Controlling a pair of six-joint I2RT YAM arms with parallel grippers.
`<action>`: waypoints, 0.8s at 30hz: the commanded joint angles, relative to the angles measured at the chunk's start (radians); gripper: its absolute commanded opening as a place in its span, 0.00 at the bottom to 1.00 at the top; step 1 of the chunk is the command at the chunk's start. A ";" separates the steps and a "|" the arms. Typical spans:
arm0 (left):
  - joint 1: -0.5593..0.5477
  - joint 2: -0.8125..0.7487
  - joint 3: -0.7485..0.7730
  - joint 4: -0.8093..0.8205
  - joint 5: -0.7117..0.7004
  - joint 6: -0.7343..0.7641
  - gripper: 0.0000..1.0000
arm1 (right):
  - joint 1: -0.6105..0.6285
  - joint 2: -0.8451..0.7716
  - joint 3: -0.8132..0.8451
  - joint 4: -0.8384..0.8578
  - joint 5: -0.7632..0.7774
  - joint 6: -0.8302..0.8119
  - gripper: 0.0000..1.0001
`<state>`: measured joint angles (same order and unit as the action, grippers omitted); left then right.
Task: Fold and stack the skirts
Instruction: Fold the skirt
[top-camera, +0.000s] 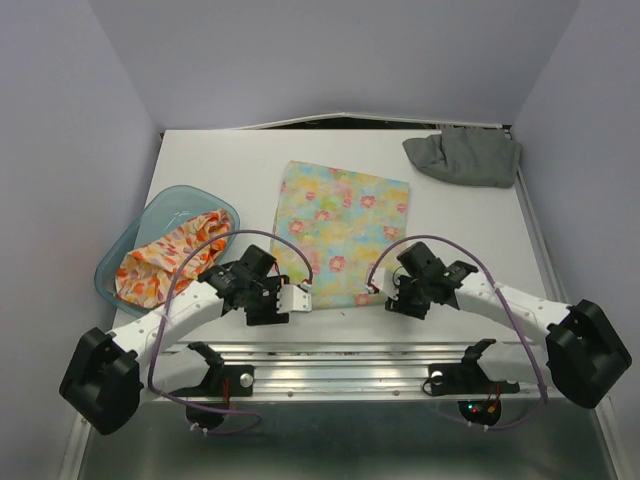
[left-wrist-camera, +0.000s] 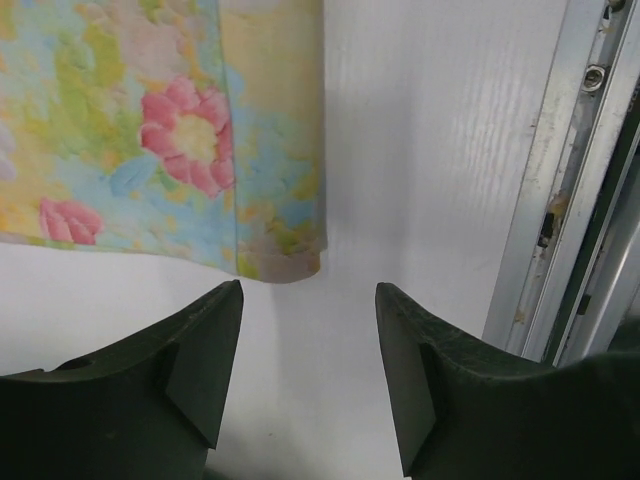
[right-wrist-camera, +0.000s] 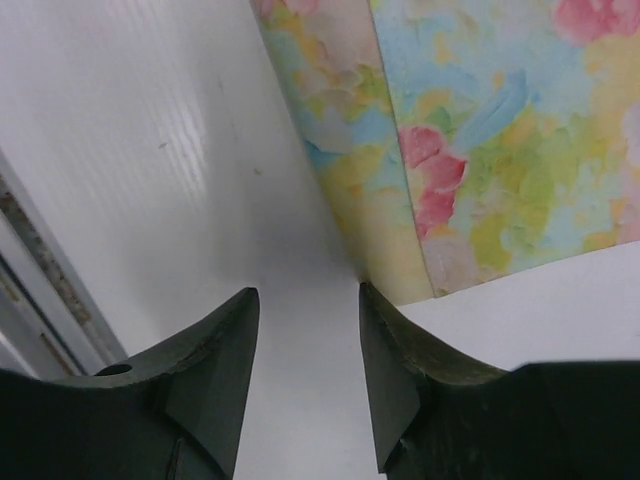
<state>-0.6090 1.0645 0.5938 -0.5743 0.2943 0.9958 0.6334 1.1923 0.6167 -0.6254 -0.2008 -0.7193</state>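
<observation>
The pastel floral skirt (top-camera: 340, 232) lies flat in the middle of the table. My left gripper (top-camera: 300, 298) stands open just short of its near left corner (left-wrist-camera: 290, 262), with only bare table between the fingers (left-wrist-camera: 310, 290). My right gripper (top-camera: 375, 293) is open at the near right corner, its one fingertip (right-wrist-camera: 372, 300) right at the skirt's edge (right-wrist-camera: 500, 130) and nothing held (right-wrist-camera: 307, 290). The dark grey skirt (top-camera: 465, 158) sits folded at the back right. The white skirt with orange flowers (top-camera: 160, 265) is bunched inside the basin.
A translucent blue basin (top-camera: 118, 250) stands at the table's left edge. A metal rail (top-camera: 340, 360) runs along the near edge, close behind both grippers, and shows in the left wrist view (left-wrist-camera: 560, 180). Purple walls enclose the table.
</observation>
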 joint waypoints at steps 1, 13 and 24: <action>-0.049 -0.027 -0.038 0.065 -0.034 -0.026 0.67 | 0.049 0.015 -0.024 0.251 0.112 -0.052 0.50; -0.133 0.037 -0.117 0.244 -0.136 -0.074 0.63 | 0.092 0.036 -0.118 0.383 0.169 -0.115 0.38; -0.135 0.016 -0.092 0.253 -0.185 -0.100 0.00 | 0.101 0.006 -0.045 0.271 0.103 -0.092 0.06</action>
<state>-0.7387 1.1362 0.4835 -0.2798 0.1219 0.9058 0.7277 1.2213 0.5045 -0.2741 -0.0444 -0.8192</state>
